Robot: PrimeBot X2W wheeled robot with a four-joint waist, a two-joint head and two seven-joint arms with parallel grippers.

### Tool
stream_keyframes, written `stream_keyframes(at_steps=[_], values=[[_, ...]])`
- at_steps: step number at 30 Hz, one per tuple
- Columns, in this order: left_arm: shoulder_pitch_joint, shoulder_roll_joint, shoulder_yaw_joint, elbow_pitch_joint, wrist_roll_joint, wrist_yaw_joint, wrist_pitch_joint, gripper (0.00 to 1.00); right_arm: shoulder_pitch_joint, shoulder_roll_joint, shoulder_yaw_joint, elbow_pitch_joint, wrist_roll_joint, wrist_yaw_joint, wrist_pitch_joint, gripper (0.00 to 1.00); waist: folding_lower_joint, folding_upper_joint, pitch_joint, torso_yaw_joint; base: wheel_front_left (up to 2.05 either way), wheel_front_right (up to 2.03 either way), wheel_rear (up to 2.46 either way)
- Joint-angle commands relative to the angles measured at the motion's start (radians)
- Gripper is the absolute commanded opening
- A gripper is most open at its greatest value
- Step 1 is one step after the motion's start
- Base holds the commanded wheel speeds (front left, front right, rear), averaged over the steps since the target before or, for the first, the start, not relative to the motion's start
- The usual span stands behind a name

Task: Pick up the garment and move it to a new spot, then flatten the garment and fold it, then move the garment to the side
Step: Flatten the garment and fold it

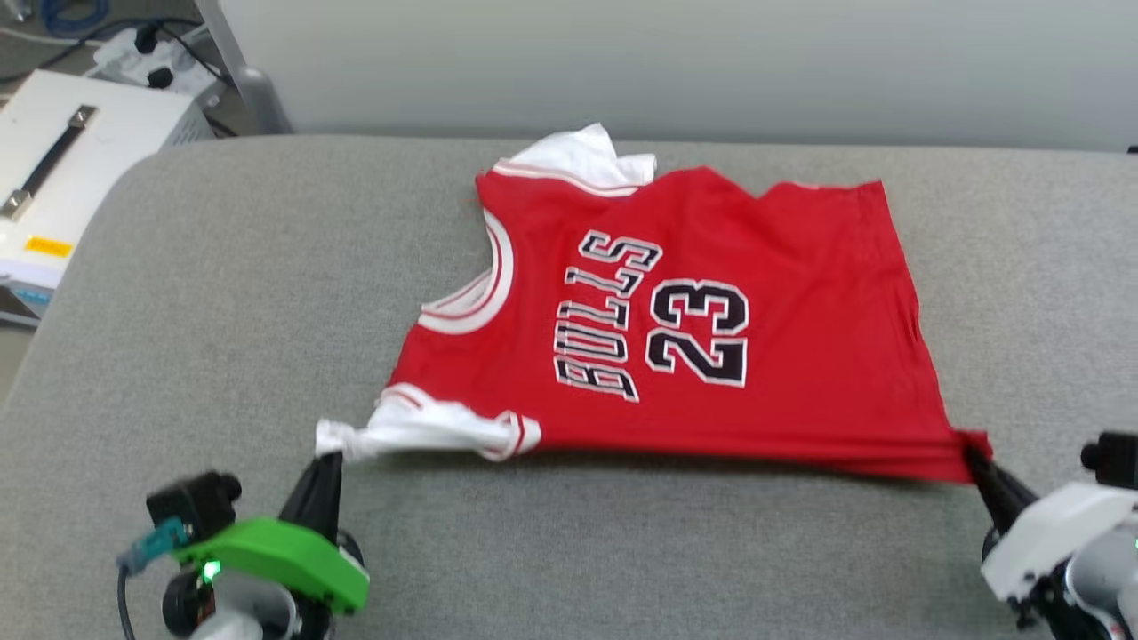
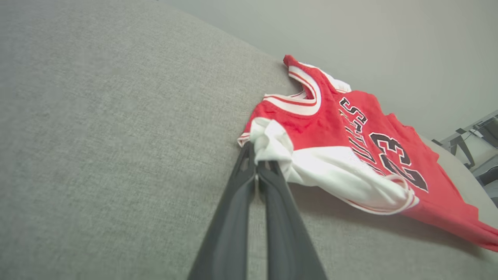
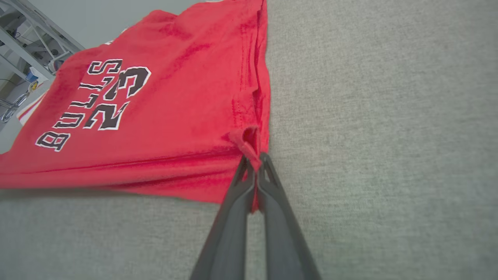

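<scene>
Centre of head view: garment (image 1: pixel 711 311) lies print-up on grey pad (image 1: pixel 222 311); left gripper (image 1: pixel 327 460), lower left, and right gripper (image 1: pixel 973 455), lower right, at its near corners. Left wrist view: fingers (image 2: pixel 233 217) pinched tight on white sleeve. Right wrist view: fingers (image 3: pixel 231 217) pinched tight on red hem corner.

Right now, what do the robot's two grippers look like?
Left gripper: bright green housing with a lit green light, black camera, teal plug and black cable. Right gripper: white housing, black camera. Both have long, dark, tapering fingers.
</scene>
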Motion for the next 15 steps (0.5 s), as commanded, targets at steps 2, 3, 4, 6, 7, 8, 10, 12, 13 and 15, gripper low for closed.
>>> stream_keyframes(at_steps=[2,3,4,6,7,8,10,12,13,15], values=[[0.077,0.023,0.015,-0.059,-0.02,0.038,0.015,0.0,0.082,0.008,-0.049,-0.052,-0.03,-0.009,0.035,0.0,0.0002,0.0,-0.05,-0.01,0.0,0.0,0.0],[0.112,0.025,0.016,-0.093,-0.024,0.055,0.022,0.0,0.119,0.017,-0.072,-0.083,-0.045,-0.009,0.051,0.0,0.0002,0.0,-0.058,-0.01,0.0,0.0,0.0],[0.145,0.029,0.017,-0.126,-0.028,0.073,0.031,0.0,0.155,0.029,-0.096,-0.113,-0.059,-0.009,0.073,0.0,0.0002,0.0,-0.062,-0.009,0.0,0.0,0.0],[0.196,0.039,0.021,-0.171,-0.035,0.096,0.045,0.0,0.211,0.049,-0.131,-0.162,-0.083,-0.009,0.111,0.0,0.0002,0.0,-0.074,-0.008,0.0,0.0,0.0],[0.225,0.045,0.025,-0.197,-0.038,0.11,0.051,0.0,0.245,0.063,-0.152,-0.194,-0.099,-0.009,0.133,0.0,0.0002,0.0,-0.079,-0.006,0.0,0.0,0.0],[0.254,0.05,0.026,-0.221,-0.043,0.12,0.06,0.0,0.278,0.078,-0.171,-0.223,-0.115,-0.009,0.161,0.0,0.0002,0.0,-0.084,-0.005,0.0,0.0,0.0],[0.303,0.057,0.027,-0.266,-0.046,0.141,0.068,0.0,0.331,0.11,-0.207,-0.277,-0.138,-0.009,0.202,0.0,0.0002,0.0,-0.093,-0.002,0.0,0.0,0.0],[0.346,0.063,0.029,-0.306,-0.052,0.163,0.08,0.0,0.379,0.139,-0.242,-0.324,-0.162,-0.009,0.242,0.0,0.0002,0.0,-0.101,0.002,0.0,0.0,0.0],[0.363,0.066,0.031,-0.324,-0.055,0.172,0.085,0.0,0.397,0.151,-0.259,-0.345,-0.172,-0.009,0.257,0.0,0.0002,0.0,-0.102,0.003,0.0,0.0,0.0],[0.397,0.075,0.033,-0.359,-0.056,0.194,0.097,0.0,0.429,0.176,-0.289,-0.385,-0.194,-0.009,0.29,0.0,0.0002,0.0,-0.103,0.005,0.0,0.0,0.0]])
